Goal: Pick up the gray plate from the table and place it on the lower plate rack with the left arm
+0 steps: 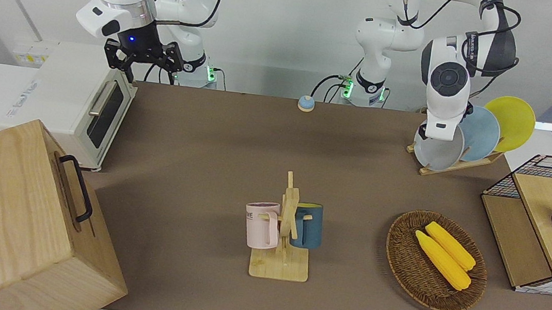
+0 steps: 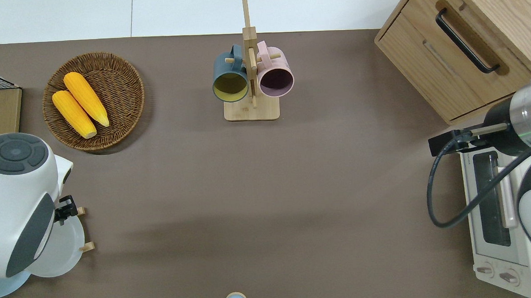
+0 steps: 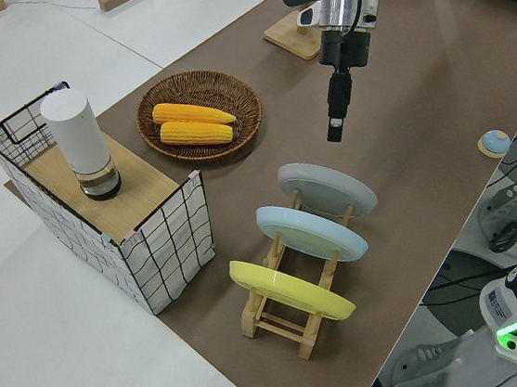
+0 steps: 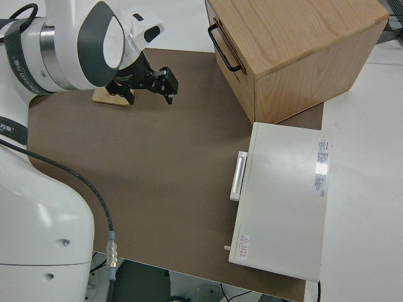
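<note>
The gray plate (image 1: pixel 437 151) (image 3: pixel 328 188) leans in the end slot of the lower plate rack (image 1: pixel 454 168) (image 3: pixel 282 321) that is farthest from the robots. Nothing holds it. The rack stands on the table (image 1: pixel 213 158) toward the left arm's end. My left gripper (image 3: pixel 335 127) (image 2: pixel 66 209) hangs in the air over the plate's upper rim, fingers pointing down, with a clear gap to the plate. In the front view the arm hides the gripper. My right arm (image 1: pixel 144 54) is parked.
A light blue plate (image 3: pixel 312 232) and a yellow plate (image 3: pixel 288 291) fill the rack's other slots. A wicker basket (image 1: pixel 400 252) with corn, a mug stand (image 1: pixel 280 267), a wire crate (image 3: pixel 167 251), a toaster oven (image 1: pixel 79 106) and a wooden cabinet (image 1: pixel 4 217) stand around.
</note>
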Controlling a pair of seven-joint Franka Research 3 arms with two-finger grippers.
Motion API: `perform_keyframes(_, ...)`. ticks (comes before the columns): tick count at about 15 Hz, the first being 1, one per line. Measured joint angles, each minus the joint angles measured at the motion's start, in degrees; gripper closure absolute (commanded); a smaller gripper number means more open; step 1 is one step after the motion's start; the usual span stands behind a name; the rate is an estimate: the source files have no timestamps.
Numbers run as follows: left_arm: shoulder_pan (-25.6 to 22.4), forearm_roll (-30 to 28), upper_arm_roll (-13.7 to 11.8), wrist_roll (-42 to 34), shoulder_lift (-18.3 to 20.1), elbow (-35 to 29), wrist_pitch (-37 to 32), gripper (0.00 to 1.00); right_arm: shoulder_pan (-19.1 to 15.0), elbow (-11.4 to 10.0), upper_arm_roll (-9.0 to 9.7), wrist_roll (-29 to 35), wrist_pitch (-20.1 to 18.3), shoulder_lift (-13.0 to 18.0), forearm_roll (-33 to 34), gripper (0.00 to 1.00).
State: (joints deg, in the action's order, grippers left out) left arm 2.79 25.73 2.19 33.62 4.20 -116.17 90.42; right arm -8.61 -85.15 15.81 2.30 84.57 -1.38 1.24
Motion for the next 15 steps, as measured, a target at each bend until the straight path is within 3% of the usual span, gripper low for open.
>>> perform_keyframes(4, -0.06, -9.66, -1.07, -1.40, 0.44, 6.53, 0.40, 0.02, 0.00, 0.00, 0.00, 0.00, 0.00, 0.00, 0.00, 0.017)
perform_keyframes(7, -0.09, -15.39, -3.86, -4.34, 0.75, 10.83, 0.43, 0.02, 0.00, 0.00, 0.00, 0.00, 0.00, 0.00, 0.00, 0.017)
perform_keyframes(12, -0.13, -20.01, -6.62, -9.35, 0.96, 14.17, 0.45, 0.02, 0.00, 0.00, 0.00, 0.00, 0.00, 0.00, 0.00, 0.017)
perform_keyframes(15, -0.15, -24.78, -9.89, -16.49, 1.05, 15.92, 0.45, 0.01, 0.00, 0.00, 0.00, 0.00, 0.00, 0.00, 0.00, 0.017)
